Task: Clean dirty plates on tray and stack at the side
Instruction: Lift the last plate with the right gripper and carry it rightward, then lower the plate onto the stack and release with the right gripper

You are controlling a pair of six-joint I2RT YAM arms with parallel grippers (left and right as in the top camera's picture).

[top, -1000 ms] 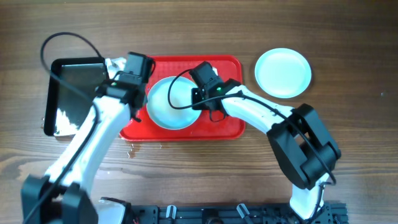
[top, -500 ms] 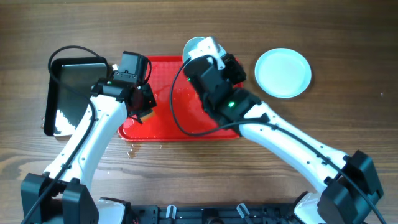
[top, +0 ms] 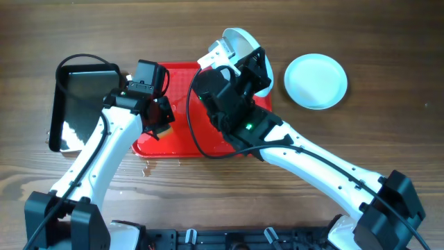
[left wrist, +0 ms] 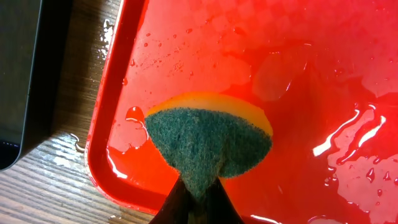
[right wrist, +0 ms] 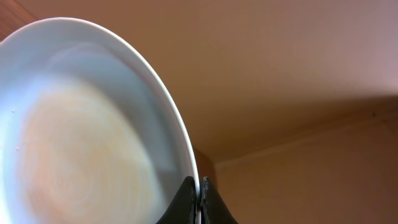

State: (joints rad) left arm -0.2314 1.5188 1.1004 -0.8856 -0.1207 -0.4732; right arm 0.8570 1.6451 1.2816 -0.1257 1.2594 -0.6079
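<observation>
My right gripper (right wrist: 200, 194) is shut on the rim of a pale plate (right wrist: 81, 137), which it holds tilted on edge, high above the far edge of the red tray (top: 179, 80). In the overhead view that plate (top: 234, 38) shows just past the tray's far rim. A second plate (top: 316, 81) lies flat on the table to the right of the tray. My left gripper (left wrist: 198, 200) is shut on a green and yellow sponge (left wrist: 208, 140) just above the tray's wet front left corner (left wrist: 106, 168). No plate shows lying on the tray.
A black glossy tray (top: 82, 104) lies left of the red tray, close to my left arm. Water drops (top: 149, 167) sit on the wood by the red tray's front left corner. My right arm (top: 305, 156) crosses above the red tray's right half.
My right gripper has lifted the plate off the tray and swung it up toward the far right. The left gripper with the sponge has stayed near the tray's left side.
</observation>
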